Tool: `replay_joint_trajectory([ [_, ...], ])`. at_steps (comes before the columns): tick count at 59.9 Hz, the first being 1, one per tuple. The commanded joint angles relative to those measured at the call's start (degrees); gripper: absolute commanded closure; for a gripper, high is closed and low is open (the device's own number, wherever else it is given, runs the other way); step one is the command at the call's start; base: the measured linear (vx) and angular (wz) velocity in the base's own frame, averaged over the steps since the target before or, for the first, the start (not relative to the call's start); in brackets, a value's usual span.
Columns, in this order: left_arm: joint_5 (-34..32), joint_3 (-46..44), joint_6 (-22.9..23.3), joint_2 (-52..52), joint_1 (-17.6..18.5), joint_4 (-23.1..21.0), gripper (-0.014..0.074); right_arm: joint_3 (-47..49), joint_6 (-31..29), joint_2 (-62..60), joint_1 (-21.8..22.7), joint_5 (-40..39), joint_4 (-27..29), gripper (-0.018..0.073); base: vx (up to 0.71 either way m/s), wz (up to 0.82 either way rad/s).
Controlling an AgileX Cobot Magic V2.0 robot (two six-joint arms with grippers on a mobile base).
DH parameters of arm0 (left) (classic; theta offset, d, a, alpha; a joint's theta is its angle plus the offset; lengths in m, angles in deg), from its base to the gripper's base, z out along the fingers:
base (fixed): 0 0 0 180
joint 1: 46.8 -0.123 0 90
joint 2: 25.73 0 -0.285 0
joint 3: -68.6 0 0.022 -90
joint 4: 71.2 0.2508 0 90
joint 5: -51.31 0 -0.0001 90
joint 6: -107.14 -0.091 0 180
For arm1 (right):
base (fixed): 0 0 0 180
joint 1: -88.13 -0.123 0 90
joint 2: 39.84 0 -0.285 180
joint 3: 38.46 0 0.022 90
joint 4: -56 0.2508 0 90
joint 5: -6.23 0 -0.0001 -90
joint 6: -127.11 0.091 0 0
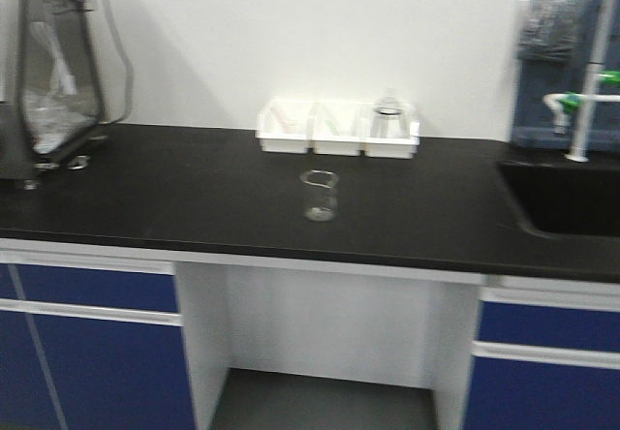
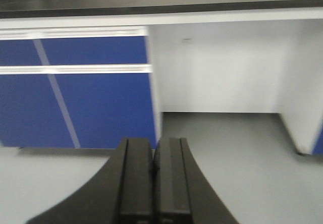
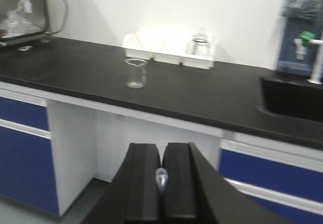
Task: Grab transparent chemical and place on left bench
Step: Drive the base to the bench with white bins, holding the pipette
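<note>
On the black bench (image 1: 194,193), well in front of a white wall (image 1: 291,33), the clear beaker (image 1: 319,195) stands upright, mouth up, axis vertical; left pincer (image 2: 153,146) and right pincer (image 3: 162,151) are pressed together.

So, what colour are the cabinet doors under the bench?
Blue; cabinet doors show best in left wrist view.

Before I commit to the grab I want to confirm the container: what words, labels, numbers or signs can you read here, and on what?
No text can be read in any view.
Beaker: clear glass, any graduation marks too blurred to read.
Flask in the white tray: no legible label.
Blue unit by the sink: blurred, nothing readable.
</note>
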Motion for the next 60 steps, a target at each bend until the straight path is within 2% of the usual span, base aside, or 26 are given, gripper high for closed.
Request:
replay_joint_trajectory([
  [1,-4.5,0.9,0.4,-1.1,0.1,0.0,0.06,1.7,-0.1,0.4,0.3,-3.5,0.5,0.0564,0.31,0.65],
  [29,-4.5,0.9,0.4,-1.1,0.1,0.0,0.06,1.7,-0.1,0.4,0.3,-3.5,0.5,0.0564,0.38,0.45],
  [60,-4.5,0.9,0.4,-1.1,0.1,0.0,0.06,1.7,-0.1,0.4,0.3,-3.5,0.5,0.0564,0.48,-0.17],
])
